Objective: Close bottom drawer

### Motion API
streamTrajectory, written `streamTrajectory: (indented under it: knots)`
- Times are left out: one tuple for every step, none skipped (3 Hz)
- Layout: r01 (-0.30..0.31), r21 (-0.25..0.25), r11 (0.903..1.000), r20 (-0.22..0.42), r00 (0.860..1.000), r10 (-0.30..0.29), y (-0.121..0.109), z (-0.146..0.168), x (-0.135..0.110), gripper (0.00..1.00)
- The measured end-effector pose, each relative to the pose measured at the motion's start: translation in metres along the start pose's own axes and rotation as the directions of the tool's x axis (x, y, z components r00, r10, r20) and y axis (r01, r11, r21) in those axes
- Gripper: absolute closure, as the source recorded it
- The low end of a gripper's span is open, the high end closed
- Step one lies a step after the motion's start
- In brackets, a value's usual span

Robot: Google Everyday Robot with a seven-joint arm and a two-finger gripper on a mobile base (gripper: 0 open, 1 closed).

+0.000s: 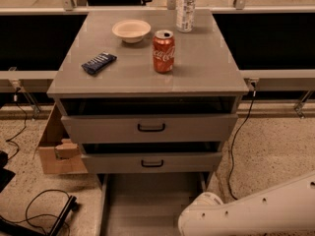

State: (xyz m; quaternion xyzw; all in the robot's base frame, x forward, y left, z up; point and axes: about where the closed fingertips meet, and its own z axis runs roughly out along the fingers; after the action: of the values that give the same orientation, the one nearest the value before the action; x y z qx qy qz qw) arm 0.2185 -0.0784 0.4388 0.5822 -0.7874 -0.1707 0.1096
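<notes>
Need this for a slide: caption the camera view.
Bottom drawer pulled far out of the grey cabinet; white robot arm enters at the frame's lower right, hand out of view.

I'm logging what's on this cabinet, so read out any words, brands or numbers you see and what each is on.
"Coca-Cola": white script on the red can.
On the bottle: label too blurred to read.
On the blue packet: print too blurred to read.
On the bowl: nothing.
The gripper is out of view; only the white arm shows, lower right, by the open bottom drawer.
</notes>
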Motion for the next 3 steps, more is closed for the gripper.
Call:
streamTrajectory:
  knots:
    - [0.035,-0.045,0.9984,0.019,0.999,-0.034,0.002,0.036,-0.018,1.0]
    - [0.032,-0.097,0.9947,0.038,0.999,-0.029,-0.007,0.09,-0.032,1.0]
    - [0.015,-0.114,0.9933,0.04,0.999,-0.011,-0.037,0.145,-0.052,1.0]
